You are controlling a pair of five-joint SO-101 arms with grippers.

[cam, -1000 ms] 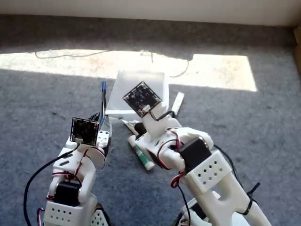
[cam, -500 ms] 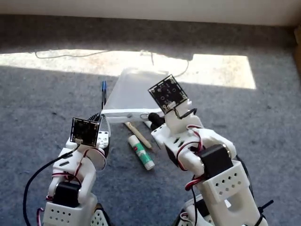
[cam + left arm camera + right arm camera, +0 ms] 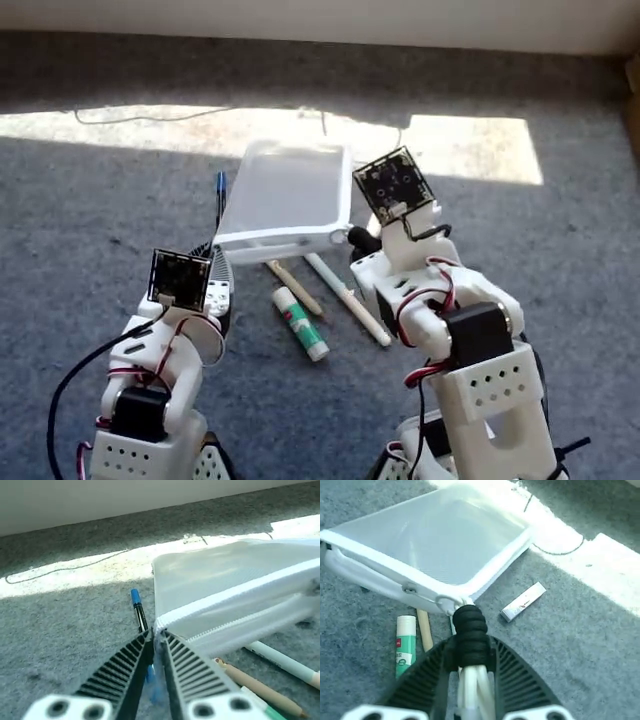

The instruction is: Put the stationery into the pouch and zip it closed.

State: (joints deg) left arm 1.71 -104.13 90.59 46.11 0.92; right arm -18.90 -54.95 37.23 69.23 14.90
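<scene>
From above, the pouch (image 3: 285,200) is seen on the carpet (image 3: 90,250), with the glue stick (image 3: 301,323), pencil (image 3: 293,287) and white pen (image 3: 347,299) outside it. At the left wrist, the left gripper (image 3: 156,642) is clenched on a pouch corner (a blue pen (image 3: 138,611) is half hidden behind). At the right wrist, the right gripper (image 3: 471,649) is clamped on the black zip pull (image 3: 469,622).

One pouch (image 3: 285,195), one glue stick (image 3: 301,324), one blue pen (image 3: 220,198), one white pen (image 3: 350,300), one tan pencil (image 3: 293,287)

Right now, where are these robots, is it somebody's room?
Probably an indoor room, on the floor: grey carpet underneath, a pale wall along the back, and a sunlit patch with a thin cable lying across it.
</scene>
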